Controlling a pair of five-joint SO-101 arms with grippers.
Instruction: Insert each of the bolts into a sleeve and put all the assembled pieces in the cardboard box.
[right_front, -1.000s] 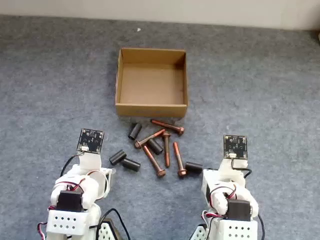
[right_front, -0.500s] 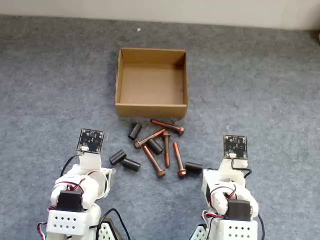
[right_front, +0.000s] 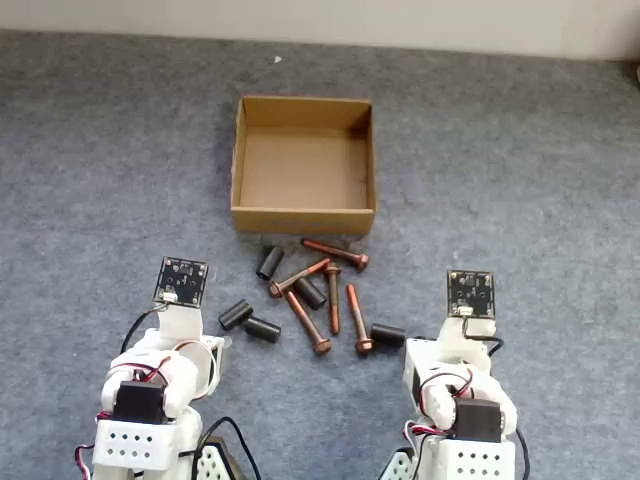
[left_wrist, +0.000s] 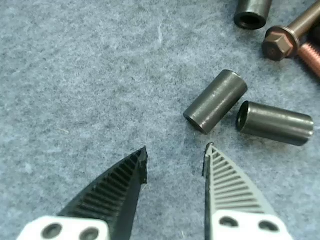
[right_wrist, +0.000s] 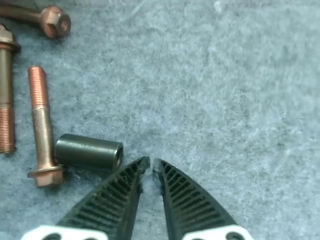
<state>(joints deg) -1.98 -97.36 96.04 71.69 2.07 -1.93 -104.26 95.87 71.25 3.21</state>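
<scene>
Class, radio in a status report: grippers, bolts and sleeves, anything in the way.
Left gripper open, empty, beside two sleeves. Right gripper shut, empty. Bolts loose, none sleeved; cardboard box empty. Nothing blocking.

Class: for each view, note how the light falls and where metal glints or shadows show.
High view: soft, even light, faint shadows by the cardboard box. Left wrist view: a pale sheen runs along the angled sleeve. Right wrist view: a dull glint on the sleeve, a brighter one on the copper bolt.

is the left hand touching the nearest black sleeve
Apart. The left wrist view shows a plain gap between the open left hand and the nearest sleeve, which lies just beyond its fingertips.
</scene>
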